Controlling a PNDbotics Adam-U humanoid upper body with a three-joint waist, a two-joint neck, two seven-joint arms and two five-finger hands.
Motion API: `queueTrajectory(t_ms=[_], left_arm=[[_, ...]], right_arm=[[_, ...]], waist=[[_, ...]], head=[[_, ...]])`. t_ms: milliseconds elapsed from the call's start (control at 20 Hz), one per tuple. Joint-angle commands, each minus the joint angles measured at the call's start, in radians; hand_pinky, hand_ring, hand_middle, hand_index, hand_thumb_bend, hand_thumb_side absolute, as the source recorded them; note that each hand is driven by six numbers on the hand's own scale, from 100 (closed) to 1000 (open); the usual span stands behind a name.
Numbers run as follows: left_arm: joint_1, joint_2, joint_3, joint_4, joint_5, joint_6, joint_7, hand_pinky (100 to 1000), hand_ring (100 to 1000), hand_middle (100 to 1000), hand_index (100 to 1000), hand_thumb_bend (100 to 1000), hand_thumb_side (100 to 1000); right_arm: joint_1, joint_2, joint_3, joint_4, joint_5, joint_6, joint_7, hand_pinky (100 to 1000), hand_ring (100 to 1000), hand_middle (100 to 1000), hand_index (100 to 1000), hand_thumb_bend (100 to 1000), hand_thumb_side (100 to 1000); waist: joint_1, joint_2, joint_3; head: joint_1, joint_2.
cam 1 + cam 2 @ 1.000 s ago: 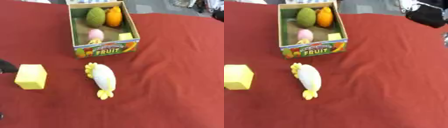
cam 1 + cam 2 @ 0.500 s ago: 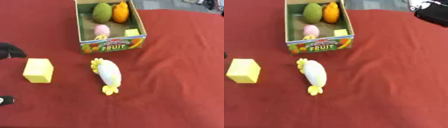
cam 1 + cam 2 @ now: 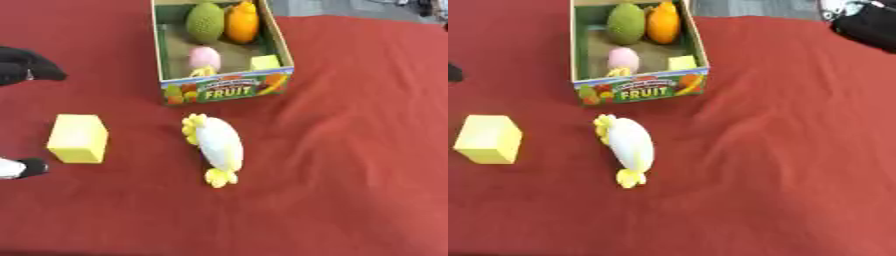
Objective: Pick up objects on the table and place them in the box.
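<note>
A yellow block (image 3: 77,138) lies on the red cloth at the left. To its right lies a white toy with yellow ends (image 3: 215,145), in front of the cardboard box (image 3: 229,89) marked FRUIT. The box holds a green fruit (image 3: 205,22), an orange fruit (image 3: 242,22), a pink thing (image 3: 205,57) and a small yellow cube (image 3: 265,62). My left hand (image 3: 24,65) comes in from the left edge, open. Its fingers are beyond the block and its thumb tip (image 3: 26,167) is near the block's front left, apart from it. My right hand shows at the far right.
The red cloth (image 3: 798,150) is wrinkled to the right of the box. My black right hand is held above the far right corner.
My left hand has come in further from the left edge, and its fingers and thumb now flank the yellow block. The camera has shifted slightly; the things lie unmoved.
</note>
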Motion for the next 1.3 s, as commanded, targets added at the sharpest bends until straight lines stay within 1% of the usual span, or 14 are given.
queueTrajectory(t_ms=[50, 150, 300, 550, 800, 900, 1150, 1300], left_arm=[[-0.022, 0.002, 0.0, -0.013, -0.012, 0.042, -0.031, 1000, 1000, 916, 980, 565, 536], [-0.029, -0.011, -0.004, -0.003, -0.016, 0.062, -0.051, 1000, 1000, 918, 981, 563, 537], [-0.041, -0.032, -0.014, 0.039, -0.016, 0.071, -0.071, 1000, 1000, 919, 980, 559, 541], [-0.049, -0.059, -0.031, 0.104, -0.021, 0.055, -0.096, 1000, 1000, 919, 979, 557, 545], [-0.071, -0.093, -0.037, 0.191, -0.062, 0.048, -0.091, 1000, 1000, 918, 980, 563, 525], [-0.078, -0.108, -0.041, 0.231, -0.081, 0.038, -0.088, 1000, 1000, 919, 979, 554, 537], [-0.083, -0.134, -0.045, 0.305, -0.089, 0.015, -0.091, 1000, 1000, 917, 976, 546, 536], [-0.084, -0.146, -0.05, 0.334, -0.092, 0.004, -0.097, 997, 1000, 891, 968, 548, 530]], right_arm=[[-0.006, -0.018, -0.007, -0.015, -0.007, -0.001, 0.002, 897, 868, 607, 841, 100, 395], [-0.007, -0.016, -0.007, -0.015, -0.01, -0.002, 0.004, 898, 869, 606, 841, 100, 404], [-0.008, -0.012, -0.008, -0.015, -0.013, -0.003, 0.007, 899, 870, 606, 842, 100, 411], [-0.008, -0.007, -0.01, -0.015, -0.021, -0.001, 0.005, 900, 872, 605, 840, 100, 425], [-0.011, -0.003, -0.008, -0.015, -0.026, -0.002, 0.012, 901, 873, 604, 840, 100, 435], [-0.012, -0.001, -0.007, -0.015, -0.027, -0.003, 0.014, 901, 873, 604, 840, 100, 438], [-0.011, 0.004, -0.007, -0.015, -0.03, -0.002, 0.016, 902, 874, 603, 838, 100, 453], [-0.011, 0.007, -0.008, -0.015, -0.031, -0.001, 0.017, 902, 875, 603, 838, 100, 462]], waist=[[0.016, -0.016, -0.003], [0.016, -0.015, -0.005], [0.015, -0.013, -0.007], [0.011, -0.01, -0.013], [0.007, -0.008, -0.017], [0.005, -0.007, -0.02], [0.002, -0.002, -0.025], [0.001, 0.0, -0.027]], head=[[0.005, -0.001], [0.008, -0.001], [0.01, -0.003], [0.01, -0.004], [0.017, -0.008], [0.018, -0.01], [0.021, -0.012], [0.023, -0.012]])
